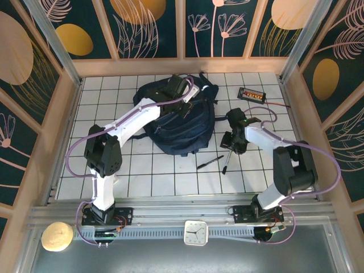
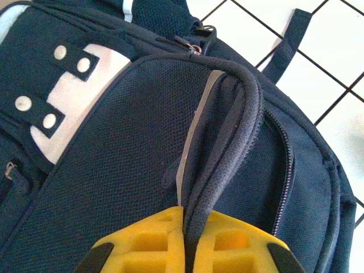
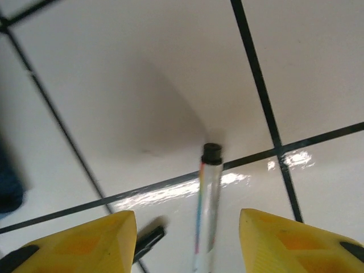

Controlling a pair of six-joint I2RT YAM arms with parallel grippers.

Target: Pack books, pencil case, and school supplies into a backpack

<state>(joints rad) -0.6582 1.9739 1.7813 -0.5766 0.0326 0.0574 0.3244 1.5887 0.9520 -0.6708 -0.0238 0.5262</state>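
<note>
The navy backpack (image 1: 181, 132) lies at the middle back of the tiled table. My left gripper (image 1: 183, 90) is over its top, shut on a padded fold of the backpack's fabric (image 2: 227, 142); the yellow fingers (image 2: 142, 242) pinch it tight. Right of the bag lie two slim pens: a dark pen (image 1: 210, 162) and a second pen (image 1: 226, 164). My right gripper (image 1: 233, 142) hovers open above them. In the right wrist view the second pen (image 3: 207, 210), shiny with a black end, lies between the open fingers (image 3: 85, 244), with the dark pen's tip (image 3: 149, 239) at the left. The books and pencil case are out of view.
A black box with orange lights (image 1: 252, 94) and its cable sits at the back right. Wooden walls close in the table (image 1: 102, 170) on three sides. A small clock (image 1: 194, 232) and a round beige object (image 1: 57, 236) rest on the near rail.
</note>
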